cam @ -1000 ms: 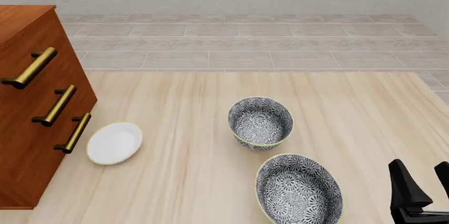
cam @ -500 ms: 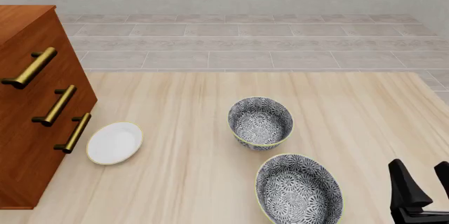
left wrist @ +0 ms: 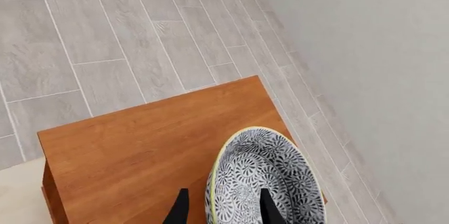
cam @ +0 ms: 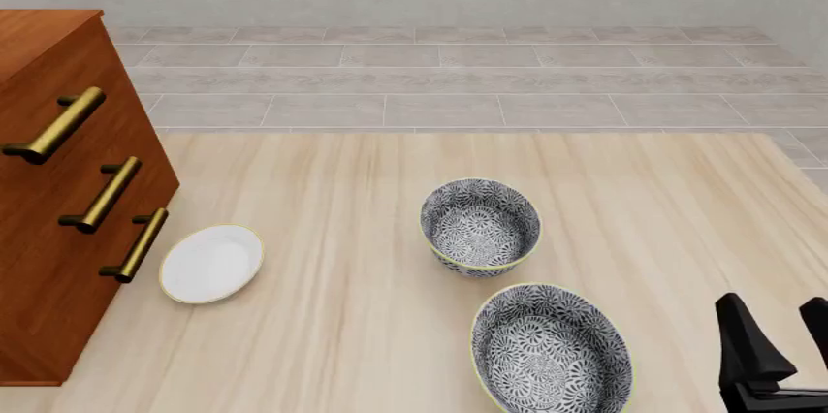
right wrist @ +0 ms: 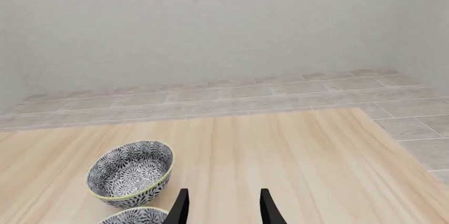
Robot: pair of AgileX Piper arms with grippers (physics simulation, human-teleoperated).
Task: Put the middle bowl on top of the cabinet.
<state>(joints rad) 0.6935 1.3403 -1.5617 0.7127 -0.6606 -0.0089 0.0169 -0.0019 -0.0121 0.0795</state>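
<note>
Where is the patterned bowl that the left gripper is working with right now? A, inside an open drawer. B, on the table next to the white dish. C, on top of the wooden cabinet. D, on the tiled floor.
C: the left wrist view shows the middle bowl over the flat top of the cabinet, with the left gripper straddling its rim; whether it is clamped cannot be told.

Between my left fingers (left wrist: 181, 208), the middle bowl (left wrist: 263, 182) is dark grey-and-white floral, yellow-rimmed, above the reddish-brown cabinet (left wrist: 147, 145); brass handles (cam: 54, 125); plain white dish (cam: 211, 264).
</note>
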